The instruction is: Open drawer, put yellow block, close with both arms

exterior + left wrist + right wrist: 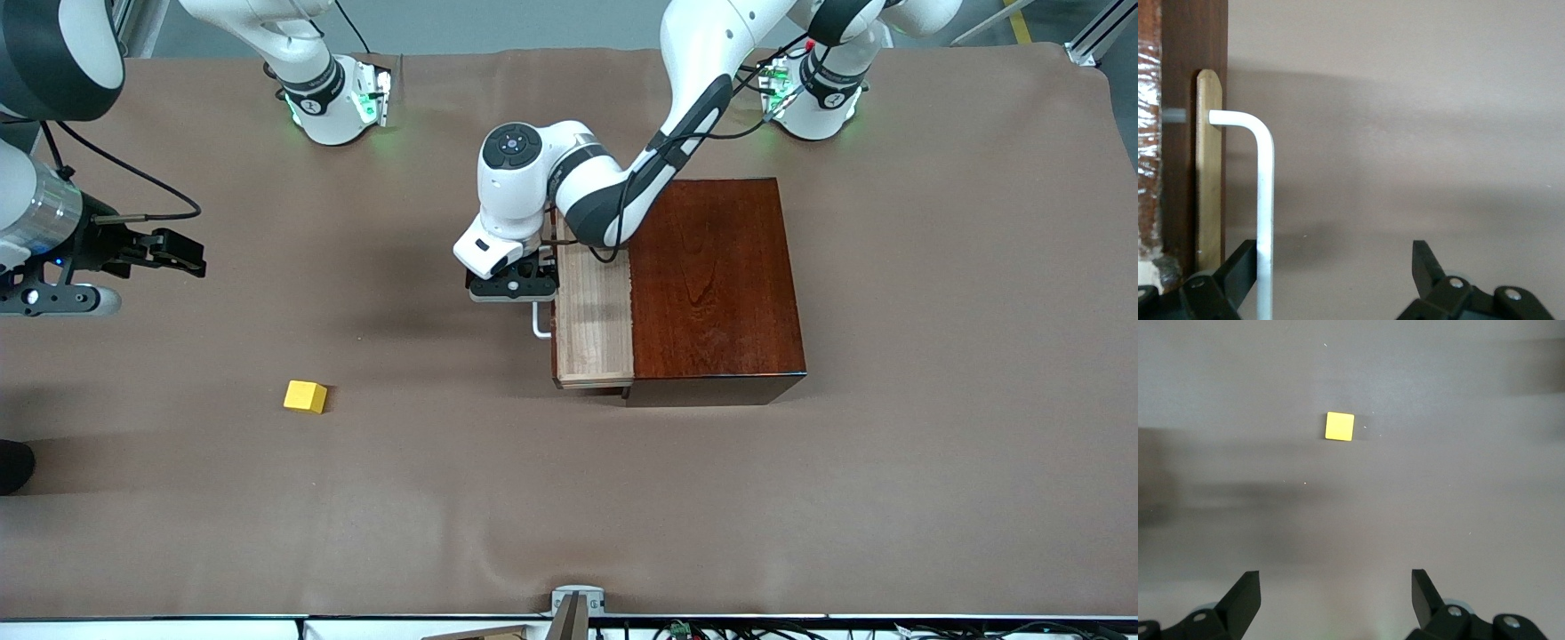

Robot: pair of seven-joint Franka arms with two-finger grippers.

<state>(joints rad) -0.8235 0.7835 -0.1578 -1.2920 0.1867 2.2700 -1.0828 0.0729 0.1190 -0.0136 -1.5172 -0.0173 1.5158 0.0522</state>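
Observation:
The dark reddish-brown wooden box (716,276) stands mid-table. Its drawer (591,311) is pulled partly out and shows a pale, empty wood interior. The white handle (540,322) is on its front. My left gripper (514,286) is at the handle and open. In the left wrist view the handle bar (1265,200) lies between the open fingers of that gripper (1331,267), close against one finger (1238,270). The yellow block (305,396) lies on the cloth toward the right arm's end. My right gripper (173,252) hangs open and empty over the cloth. The block (1339,427) shows ahead of it (1335,593).
A brown cloth (569,498) covers the whole table. The two arm bases (338,98) (813,98) stand along the table's edge farthest from the front camera. A dark object (13,464) shows at the cloth's edge at the right arm's end.

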